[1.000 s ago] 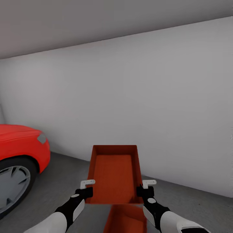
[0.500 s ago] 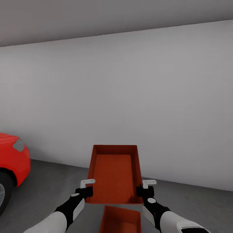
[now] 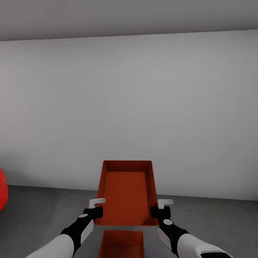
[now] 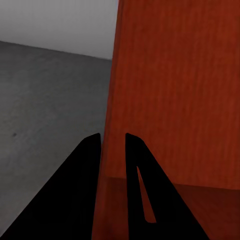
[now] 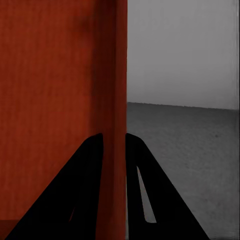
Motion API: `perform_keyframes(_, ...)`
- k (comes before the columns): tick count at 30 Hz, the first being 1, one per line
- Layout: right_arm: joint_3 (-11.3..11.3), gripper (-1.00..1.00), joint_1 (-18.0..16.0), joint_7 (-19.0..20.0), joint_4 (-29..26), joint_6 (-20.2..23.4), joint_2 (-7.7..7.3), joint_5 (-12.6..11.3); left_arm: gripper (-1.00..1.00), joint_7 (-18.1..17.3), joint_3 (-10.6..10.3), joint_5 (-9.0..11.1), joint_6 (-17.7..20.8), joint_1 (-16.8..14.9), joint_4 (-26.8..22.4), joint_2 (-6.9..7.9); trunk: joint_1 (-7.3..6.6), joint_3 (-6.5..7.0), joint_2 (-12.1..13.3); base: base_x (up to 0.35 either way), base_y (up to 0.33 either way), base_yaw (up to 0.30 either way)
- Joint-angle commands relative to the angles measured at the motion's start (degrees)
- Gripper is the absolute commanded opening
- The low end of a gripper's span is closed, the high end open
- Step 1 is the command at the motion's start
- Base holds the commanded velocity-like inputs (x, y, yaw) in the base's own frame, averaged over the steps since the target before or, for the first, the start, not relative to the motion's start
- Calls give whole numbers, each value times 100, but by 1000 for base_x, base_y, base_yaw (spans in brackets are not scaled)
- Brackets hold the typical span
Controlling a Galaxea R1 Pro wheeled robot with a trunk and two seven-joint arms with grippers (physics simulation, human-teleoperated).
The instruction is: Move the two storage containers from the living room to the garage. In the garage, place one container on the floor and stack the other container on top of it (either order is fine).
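I hold one orange-red storage container point(image 3: 127, 193) in the air in front of me, open side up. My left gripper point(image 3: 96, 209) is shut on its left wall, and my right gripper point(image 3: 160, 208) is shut on its right wall. The left wrist view has that thin wall point(image 4: 114, 145) between the two dark fingers point(image 4: 90, 165); the right wrist view has the other wall point(image 5: 114, 145) pinched the same way. Directly below, the second storage container point(image 3: 122, 244) rests on the dark grey garage floor point(image 3: 39, 211).
A plain pale grey wall point(image 3: 129, 107) spans the view ahead. A sliver of the red car point(image 3: 2, 195) is at the far left edge. Bare floor lies on both sides of the lower container.
The whole view has swung right: the red car slid almost out at the left, and the container on the floor shifted leftward under the held one. Both grips are unchanged.
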Motion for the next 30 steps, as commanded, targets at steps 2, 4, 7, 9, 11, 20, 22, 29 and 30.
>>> perform_keyframes(2,-143,-100,-4,-16,24,6,5,34,-100,38,11,51,-150,-5,-30,135,1,-9,-7,0,0,-277)
perform_keyframes(4,-144,-100,-4,-16,24,6,5,34,-100,38,11,51,-150,-5,-30,135,1,-9,-7,0,0,-277)
perform_keyframes(7,-144,-100,-3,-18,24,6,6,34,-100,38,11,51,-150,-5,-30,134,1,-9,-7,0,0,-277)
perform_keyframes(9,-144,-100,-3,-19,24,6,6,34,-100,38,11,51,-150,-5,-30,134,1,-9,-7,0,0,-263)
perform_keyframes(11,-145,-100,-2,-23,24,6,2,34,-100,38,11,51,-150,-5,-30,134,1,-9,-7,2,0,-105)
perform_keyframes(20,-145,-100,-4,-49,24,6,6,34,-100,38,13,51,-150,-5,-22,134,1,-9,-7,87,27,-16)
perform_keyframes(22,-145,-100,-4,-50,24,6,6,34,-100,38,13,51,-150,-5,-18,134,1,-9,-7,202,162,0)
perform_keyframes(29,-145,-100,-4,-56,24,6,6,33,-100,38,12,58,-150,-5,-12,134,1,-9,-7,237,213,0)
perform_keyframes(30,-145,-100,-4,-57,24,6,6,33,-100,38,12,57,-150,-5,-14,134,1,-9,-7,237,220,0)
